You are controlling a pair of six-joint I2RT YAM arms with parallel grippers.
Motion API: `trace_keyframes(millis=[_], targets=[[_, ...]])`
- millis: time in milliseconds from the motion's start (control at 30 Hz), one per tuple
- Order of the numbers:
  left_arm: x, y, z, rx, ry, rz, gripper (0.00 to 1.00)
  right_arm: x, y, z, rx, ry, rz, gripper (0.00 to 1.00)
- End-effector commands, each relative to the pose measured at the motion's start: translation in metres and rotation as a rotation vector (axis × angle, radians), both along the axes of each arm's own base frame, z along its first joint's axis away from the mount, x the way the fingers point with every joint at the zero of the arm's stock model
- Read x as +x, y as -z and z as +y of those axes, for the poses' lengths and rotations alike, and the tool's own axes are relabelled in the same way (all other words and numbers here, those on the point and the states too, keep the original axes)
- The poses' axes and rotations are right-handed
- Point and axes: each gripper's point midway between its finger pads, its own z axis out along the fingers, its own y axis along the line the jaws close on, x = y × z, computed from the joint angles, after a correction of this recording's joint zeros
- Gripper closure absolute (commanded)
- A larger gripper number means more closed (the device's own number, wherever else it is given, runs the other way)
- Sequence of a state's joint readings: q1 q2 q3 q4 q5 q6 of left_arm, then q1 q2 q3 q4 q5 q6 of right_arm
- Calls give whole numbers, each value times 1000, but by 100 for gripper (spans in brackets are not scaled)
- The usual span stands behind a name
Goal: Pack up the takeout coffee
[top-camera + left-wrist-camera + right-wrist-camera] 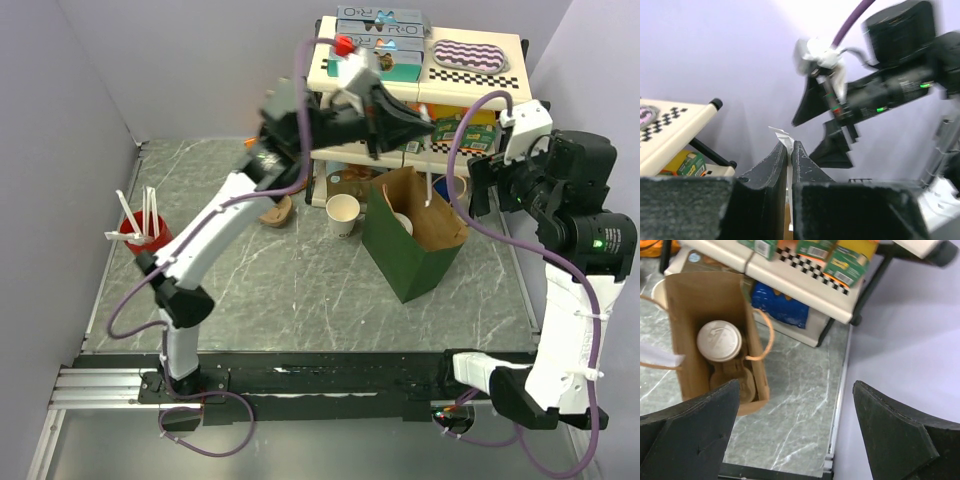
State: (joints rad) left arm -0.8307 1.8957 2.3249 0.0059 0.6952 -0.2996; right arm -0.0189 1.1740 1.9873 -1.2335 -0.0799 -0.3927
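Top view: the takeout coffee point(403, 222) is lidded and sitting in the paper bag point(410, 265) near the far right corner, 1 lidless cup point(343, 213) just left of it, so I'd call this the extras step. Left wrist: the left gripper point(789, 146) is pinched on a thin white slip point(781, 134), maybe a napkin, which next has to drop into the bag past its handles. Right wrist: the right gripper point(796, 385) is spread wide and empty over by the right edge.
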Motion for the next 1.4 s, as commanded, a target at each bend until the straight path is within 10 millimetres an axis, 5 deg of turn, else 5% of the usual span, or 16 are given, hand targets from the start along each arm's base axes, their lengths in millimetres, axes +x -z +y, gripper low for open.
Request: trace_keyframes(millis=[0,200,300,367,500,733,767,867,1000,1133,1233,1367], targets=[[23,5,-28,-33,-148,-20,99,-8,-17,-6,47,46,-68,0],[48,54,-45,87,-235,5,99,-18,-18,-10,32,60,-81,0],[55,81,-52,137,-247,28,80,-20,-14,-8,38,50,-69,0],[56,84,-54,139,-237,28,52,-19,-12,-6,43,43,-62,0],[47,60,-48,96,-227,-24,30,-17,-15,-2,59,23,-62,0],[36,19,-8,77,-337,-213,20,-12,-15,9,75,-40,-42,0],[32,5,7,65,-366,-235,18,-12,-15,9,73,-43,-42,0],[35,8,36,115,-453,-249,14,-12,-10,11,72,-62,-31,0],[41,24,84,193,-558,-221,2,-9,-3,7,100,-15,-53,0],[45,40,148,276,-693,-208,1,-13,-10,-4,123,79,-152,0],[64,66,191,377,-813,-151,0,-13,-20,-9,163,136,-221,0],[93,67,266,411,-1026,-70,1,-17,-37,-6,211,138,-295,0]])
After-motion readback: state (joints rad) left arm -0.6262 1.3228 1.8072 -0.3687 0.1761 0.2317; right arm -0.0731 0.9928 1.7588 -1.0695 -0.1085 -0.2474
